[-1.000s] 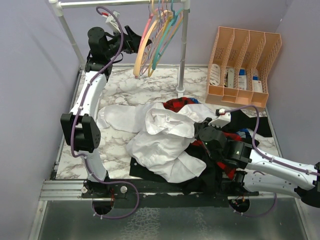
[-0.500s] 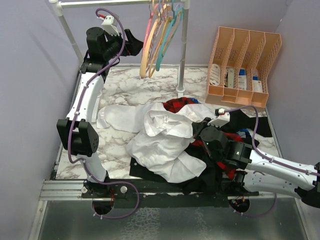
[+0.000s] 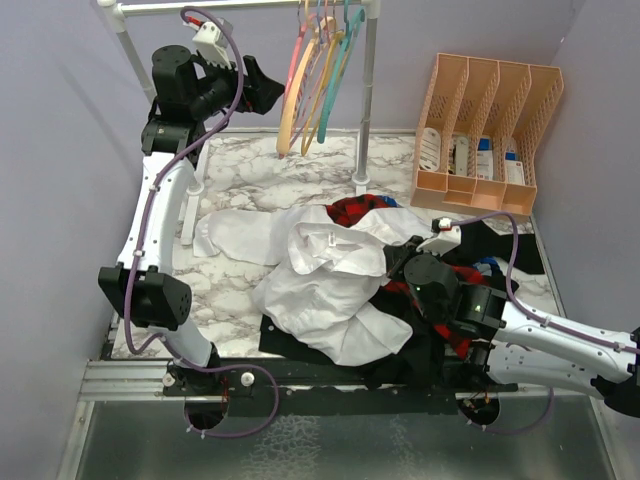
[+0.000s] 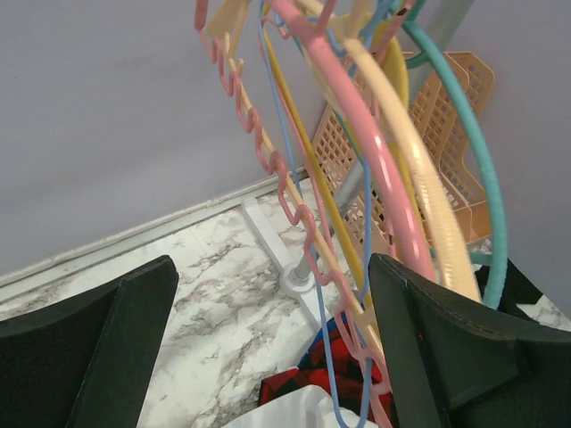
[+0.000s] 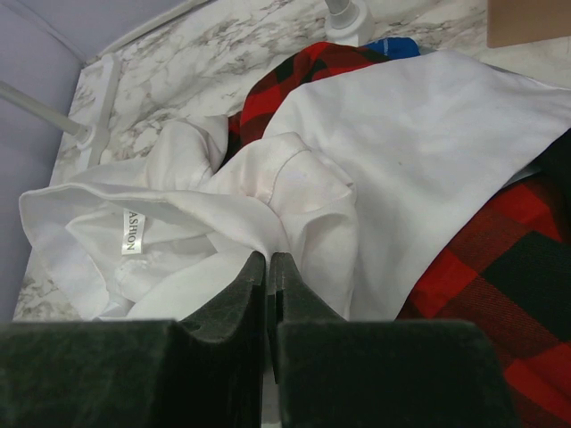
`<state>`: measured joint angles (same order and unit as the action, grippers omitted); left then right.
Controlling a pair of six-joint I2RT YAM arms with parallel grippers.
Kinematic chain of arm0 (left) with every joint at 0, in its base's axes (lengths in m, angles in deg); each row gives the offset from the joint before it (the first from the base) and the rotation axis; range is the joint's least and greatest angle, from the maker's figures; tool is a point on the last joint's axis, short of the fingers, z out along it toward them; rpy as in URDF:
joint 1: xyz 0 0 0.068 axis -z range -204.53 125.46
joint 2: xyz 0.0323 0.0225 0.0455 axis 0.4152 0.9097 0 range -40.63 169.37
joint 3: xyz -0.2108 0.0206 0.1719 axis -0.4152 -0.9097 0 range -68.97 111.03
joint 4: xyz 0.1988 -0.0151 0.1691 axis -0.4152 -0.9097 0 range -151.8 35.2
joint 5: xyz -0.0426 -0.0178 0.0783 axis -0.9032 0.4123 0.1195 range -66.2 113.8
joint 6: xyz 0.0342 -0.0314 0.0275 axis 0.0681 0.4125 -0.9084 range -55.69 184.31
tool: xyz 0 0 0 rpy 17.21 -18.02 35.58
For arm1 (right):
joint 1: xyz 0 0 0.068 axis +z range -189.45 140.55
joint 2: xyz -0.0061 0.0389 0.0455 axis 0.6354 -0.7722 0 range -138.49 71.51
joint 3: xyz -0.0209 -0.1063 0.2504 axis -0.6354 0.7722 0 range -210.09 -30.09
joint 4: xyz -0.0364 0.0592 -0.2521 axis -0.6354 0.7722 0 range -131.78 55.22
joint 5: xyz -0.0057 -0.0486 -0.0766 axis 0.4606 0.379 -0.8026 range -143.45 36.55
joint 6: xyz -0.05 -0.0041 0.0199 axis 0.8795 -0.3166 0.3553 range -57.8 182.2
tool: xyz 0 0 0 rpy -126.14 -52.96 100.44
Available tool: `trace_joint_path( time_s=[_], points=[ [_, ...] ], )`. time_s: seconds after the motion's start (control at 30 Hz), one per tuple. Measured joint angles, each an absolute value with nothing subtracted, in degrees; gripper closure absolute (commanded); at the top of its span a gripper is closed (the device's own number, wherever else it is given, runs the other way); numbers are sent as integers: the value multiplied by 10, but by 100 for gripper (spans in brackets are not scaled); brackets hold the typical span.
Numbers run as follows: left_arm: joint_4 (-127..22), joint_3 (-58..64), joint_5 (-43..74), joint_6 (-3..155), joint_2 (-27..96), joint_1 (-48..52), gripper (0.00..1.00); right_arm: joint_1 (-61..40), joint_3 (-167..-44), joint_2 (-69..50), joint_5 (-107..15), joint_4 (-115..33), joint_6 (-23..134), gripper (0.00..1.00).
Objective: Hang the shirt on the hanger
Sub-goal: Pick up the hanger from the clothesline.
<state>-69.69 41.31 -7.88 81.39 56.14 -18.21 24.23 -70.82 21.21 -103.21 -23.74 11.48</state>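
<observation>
The white shirt (image 3: 320, 290) lies crumpled on the pile of clothes in the middle of the table. My right gripper (image 3: 395, 265) is shut on a fold of the shirt (image 5: 419, 152) near its collar, tips (image 5: 268, 259) pinching the cloth. The thin pink hanger (image 4: 268, 156) with wavy arms hangs on the rail among other hangers (image 3: 296, 60). My left gripper (image 3: 262, 95) is raised beside them, open (image 4: 277, 357). The pink hanger's lower arm runs down beyond the tips of the wide-apart fingers.
A thick peach hanger (image 3: 285, 120), a teal hanger (image 3: 335, 90) and others share the rail. The rack's post (image 3: 365, 100) stands behind the pile. A red plaid shirt (image 3: 355, 208) and a black garment (image 3: 400, 350) lie under the white one. A peach file organiser (image 3: 490, 130) stands at the back right.
My left arm has risen and drawn back to the left, its gripper opening wider beside the hangers, which swung slightly. The right gripper and the shirt have not moved.
</observation>
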Motion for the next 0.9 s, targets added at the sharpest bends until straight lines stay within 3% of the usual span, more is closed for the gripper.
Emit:
trace_joint_path(
  time_s=[0.47,0.9],
  points=[
    [-731,408,-80,755,515,-182,5,242,-699,224,-1021,-239,119,99],
    [-651,477,-114,804,573,-177,11,242,-692,241,-1018,-238,119,99]
  ],
)
